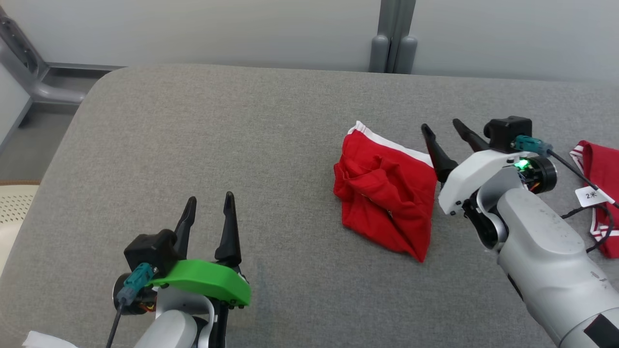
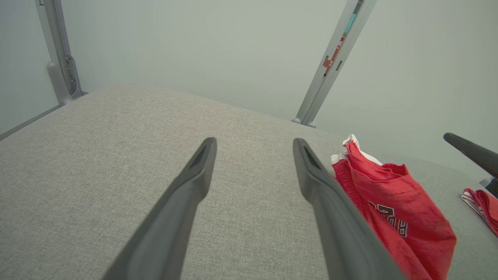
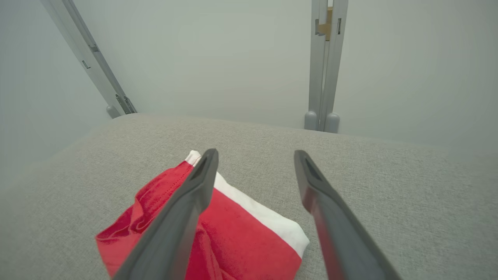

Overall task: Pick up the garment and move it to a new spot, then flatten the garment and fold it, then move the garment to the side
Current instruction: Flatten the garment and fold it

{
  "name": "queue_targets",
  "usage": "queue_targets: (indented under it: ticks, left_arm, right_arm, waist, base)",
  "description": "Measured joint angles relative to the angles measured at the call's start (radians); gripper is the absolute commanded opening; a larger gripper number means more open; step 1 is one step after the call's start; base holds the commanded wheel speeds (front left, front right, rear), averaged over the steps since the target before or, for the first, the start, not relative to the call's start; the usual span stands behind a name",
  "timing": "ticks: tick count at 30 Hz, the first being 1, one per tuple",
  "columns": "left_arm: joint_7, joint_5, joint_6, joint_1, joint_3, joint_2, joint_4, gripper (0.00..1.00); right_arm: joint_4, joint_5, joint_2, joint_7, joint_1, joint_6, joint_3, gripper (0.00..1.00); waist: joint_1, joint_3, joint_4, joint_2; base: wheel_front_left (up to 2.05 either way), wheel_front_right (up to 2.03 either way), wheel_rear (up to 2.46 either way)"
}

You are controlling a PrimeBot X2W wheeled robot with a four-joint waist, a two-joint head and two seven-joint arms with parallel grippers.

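Head view: right gripper (image 1: 441, 124) spread empty beside the garment (image 1: 387, 188) — best pinch its white-banded edge; left gripper (image 1: 211, 196) spread too.

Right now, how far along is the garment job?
Not done yet: the red garment lies bunched into a rough, compact heap on the grey table, not flat. In hand: nothing; the right claw is open beside its white-trimmed edge, the left claw open and apart from it. Left: likely flattening and folding the garment, then moving it aside.

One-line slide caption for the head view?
Open right gripper beside crumpled red white-trimmed garment on grey fabric table; open left gripper apart.
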Motion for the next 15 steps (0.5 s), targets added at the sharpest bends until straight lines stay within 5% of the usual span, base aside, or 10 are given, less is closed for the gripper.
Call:
queue_targets:
  ticks: [1,2,3,15]
  left_arm:
    - [0.0,0.0,0.0,0.0,0.0,0.0,-0.001,1.0]
    - [0.0,0.0,0.0,-0.001,0.0,0.001,-0.002,1.0]
    - [0.0,0.0,0.0,-0.002,-0.001,0.0,-0.003,1.0]
    - [-0.003,0.0,-0.001,-0.018,-0.001,0.0,0.004,1.0]
  right_arm:
    - [0.009,-0.011,-0.013,0.005,0.001,0.0,-0.004,0.36]
    - [0.013,-0.018,-0.022,0.01,0.003,0.0,-0.003,0.11]
    - [0.019,-0.019,-0.031,0.021,0.005,0.0,0.002,0.0]
    - [0.016,0.043,-0.127,0.111,0.012,0.0,0.23,0.0]
  waist:
    - [0.0,0.004,0.004,0.0]
    - [0.0,0.008,0.007,0.0]
    - [0.0,0.013,0.011,0.0]
    - [0.0,0.06,0.064,0.0]
  base:
    - [0.0,0.0,0.0]
    - [0.0,0.0,0.0]
    - [0.0,0.0,0.0]
    - [0.0,0.0,0.0]
